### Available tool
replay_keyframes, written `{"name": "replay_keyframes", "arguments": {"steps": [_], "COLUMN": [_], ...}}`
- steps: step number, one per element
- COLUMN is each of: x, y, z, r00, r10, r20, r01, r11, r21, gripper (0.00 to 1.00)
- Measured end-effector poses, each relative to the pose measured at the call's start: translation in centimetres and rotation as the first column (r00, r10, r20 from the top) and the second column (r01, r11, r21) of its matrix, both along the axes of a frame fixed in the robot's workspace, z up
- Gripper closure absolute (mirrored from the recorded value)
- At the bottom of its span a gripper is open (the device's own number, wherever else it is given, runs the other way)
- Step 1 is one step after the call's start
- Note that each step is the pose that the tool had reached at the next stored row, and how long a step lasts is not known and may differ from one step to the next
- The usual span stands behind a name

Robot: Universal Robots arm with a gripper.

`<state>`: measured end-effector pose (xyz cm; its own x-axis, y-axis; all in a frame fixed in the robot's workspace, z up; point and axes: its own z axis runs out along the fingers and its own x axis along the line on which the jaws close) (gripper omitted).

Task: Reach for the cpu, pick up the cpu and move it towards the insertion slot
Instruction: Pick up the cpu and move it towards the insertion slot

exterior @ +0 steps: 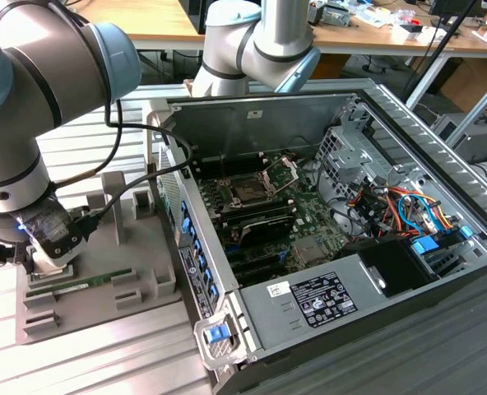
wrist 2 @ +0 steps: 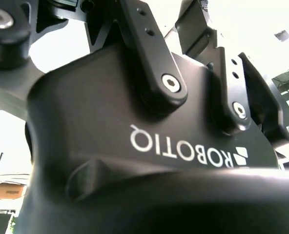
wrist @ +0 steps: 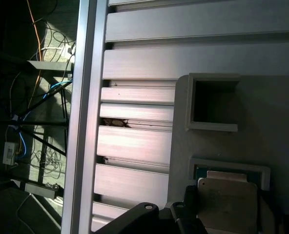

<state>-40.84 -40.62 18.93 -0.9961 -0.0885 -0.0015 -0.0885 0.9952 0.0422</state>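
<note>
Hand (exterior: 48, 262) at cpu (wrist: 226, 200), grey tray (wrist: 281, 107) recess

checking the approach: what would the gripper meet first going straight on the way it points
Most likely the cpu, sitting in the grey tray right under the gripper; depth is unclear.

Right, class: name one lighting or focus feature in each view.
Exterior view: evenly lit, with a blue glow at the arm's wrist. Second wrist view: the tool housing is close, soft and dark against blown-out white. First wrist view: the cpu catches light; the cables beyond the table edge lie partly in patches of light.
</note>
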Motion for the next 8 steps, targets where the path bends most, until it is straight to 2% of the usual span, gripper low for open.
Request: {"name": "replay_keyframes", "arguments": {"steps": [8], "x": [0.01], "y": [0.00], "z": [-0.02], "r00": [1.0000], "r10": [0.000], "r20": [0.0002], "r01": [0.000], "r11": [1.0000], "r21": [0.0001], "gripper": [0.45]}}
